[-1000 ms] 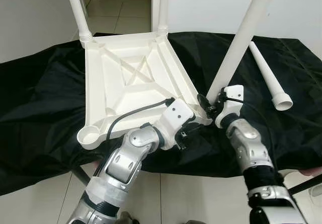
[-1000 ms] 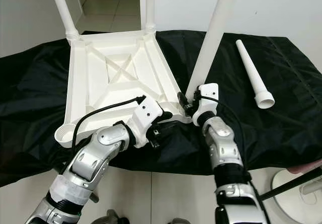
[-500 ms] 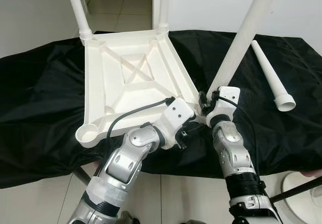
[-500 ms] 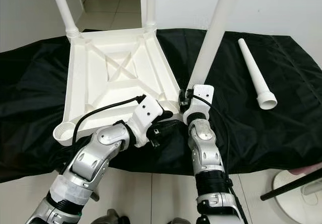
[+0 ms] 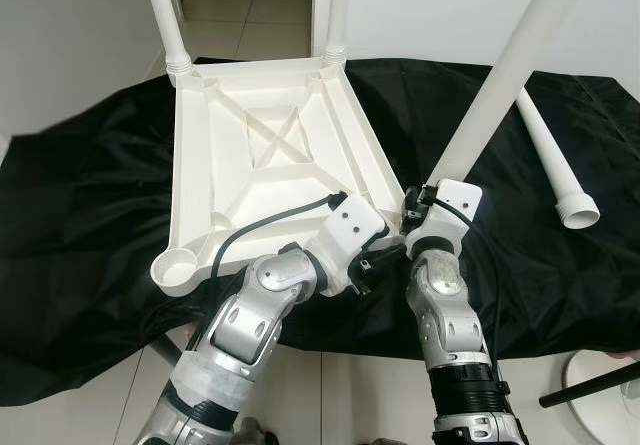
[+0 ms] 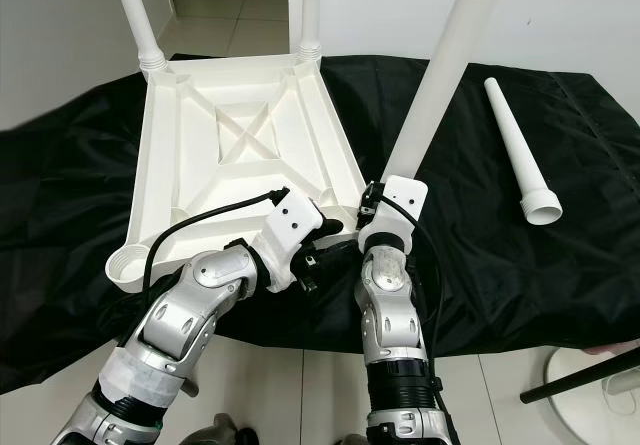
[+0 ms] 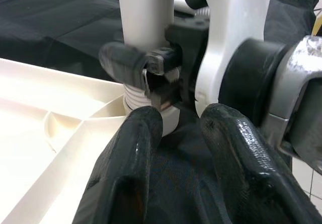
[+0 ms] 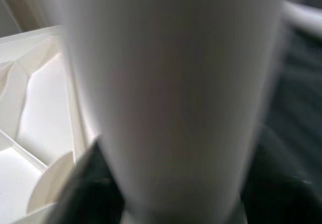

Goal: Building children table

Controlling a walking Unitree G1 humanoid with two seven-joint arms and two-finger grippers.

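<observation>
Tabletop (image 5: 250,155), white plastic and flipped underside up, fills the upper left and centre of my head view on a black cloth (image 5: 80,215), with two legs (image 5: 165,15) already standing at its far corners. At lower centre my left gripper (image 5: 372,261) sits against the near right corner; in its wrist view the fingers (image 7: 131,173) are spread, closing on nothing. Just right of it, my right gripper (image 5: 415,208) clamps the base of a third leg (image 5: 500,85), which leans up toward the upper right from that corner socket. At far right a spare leg (image 5: 555,170) lies loose on the cloth.
</observation>
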